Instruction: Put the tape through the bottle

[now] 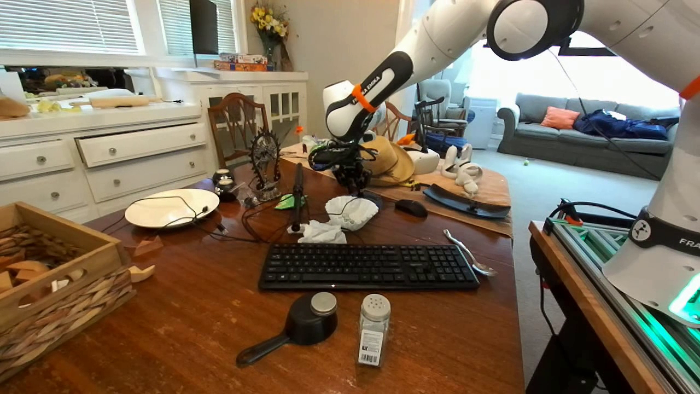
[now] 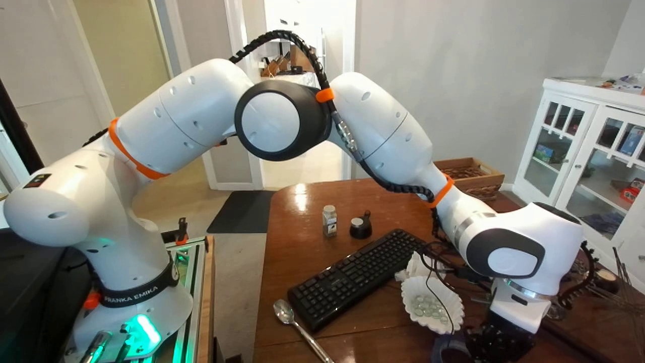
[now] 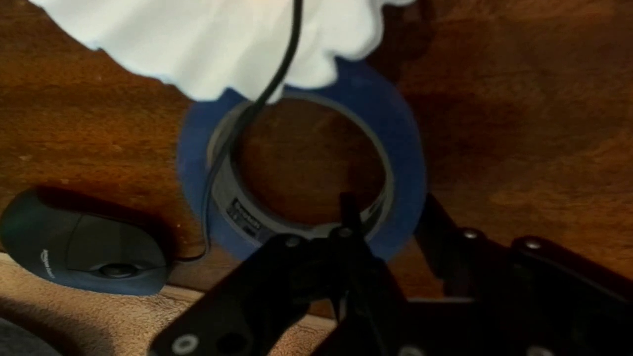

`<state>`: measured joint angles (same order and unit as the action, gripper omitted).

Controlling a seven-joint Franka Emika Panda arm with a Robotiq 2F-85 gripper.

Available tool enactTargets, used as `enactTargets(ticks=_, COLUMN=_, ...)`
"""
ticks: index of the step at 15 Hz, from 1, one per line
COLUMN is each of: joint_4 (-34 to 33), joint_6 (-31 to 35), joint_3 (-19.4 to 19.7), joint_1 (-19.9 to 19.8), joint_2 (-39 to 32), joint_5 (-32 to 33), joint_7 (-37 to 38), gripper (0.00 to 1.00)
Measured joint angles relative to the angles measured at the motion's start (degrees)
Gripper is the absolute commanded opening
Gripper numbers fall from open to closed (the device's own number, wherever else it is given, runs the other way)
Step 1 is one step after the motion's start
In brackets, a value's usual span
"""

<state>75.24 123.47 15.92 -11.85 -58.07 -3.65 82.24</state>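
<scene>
The blue ring-shaped tape (image 3: 405, 133) lies flat on the table in the wrist view, a thin black cable crossing over it. The white bowl's scalloped edge covers part of its far rim. In an exterior view only part of the tape (image 2: 444, 344) shows beside my gripper (image 2: 496, 345). In the wrist view my gripper's fingers (image 3: 389, 198) straddle the ring's near right wall, one inside the hole, one outside. A gap shows between the inner finger and the wall. The small clear bottle (image 1: 373, 331) with grey-white cap and pale label stands upright, far from the gripper; it also shows here (image 2: 329, 222).
The white scalloped bowl (image 2: 438, 305) stands beside the tape. A black mouse (image 3: 84, 242) lies near it. A black keyboard (image 1: 369, 266) lies between the tape and bottle. A black handled scoop (image 1: 306, 328) is beside the bottle. A spoon (image 2: 302, 327) and loose cables lie around.
</scene>
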Motion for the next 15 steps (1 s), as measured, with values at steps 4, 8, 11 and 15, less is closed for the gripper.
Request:
enactTargets(ticks=4, joint_4=-0.11, joint_6=0.02, joint_3=0.1, joint_1=-0.02, joint_2=-0.01, joint_5=0.0, joint_7=0.16, gripper=0.05)
enactTargets(ticks=8, joint_4=-1.06, joint_6=0.35, joint_3=0.19, joint_1=-0.21, joint_2=0.1, joint_5=-0.06, joint_7=0.34, gripper=0.05)
enactTargets(ticks=11, joint_4=-3.9, joint_6=0.52, joint_3=0.18, joint_1=-1.06, joint_2=0.61, joint_5=-1.19, joint_7=1.01, gripper=0.05)
enactTargets(ticks=15, joint_4=-4.75, joint_6=11.53, joint_3=1.12, joint_1=-1.1, joint_2=2.2, joint_5=-1.49, joint_7=2.61, gripper=0.05)
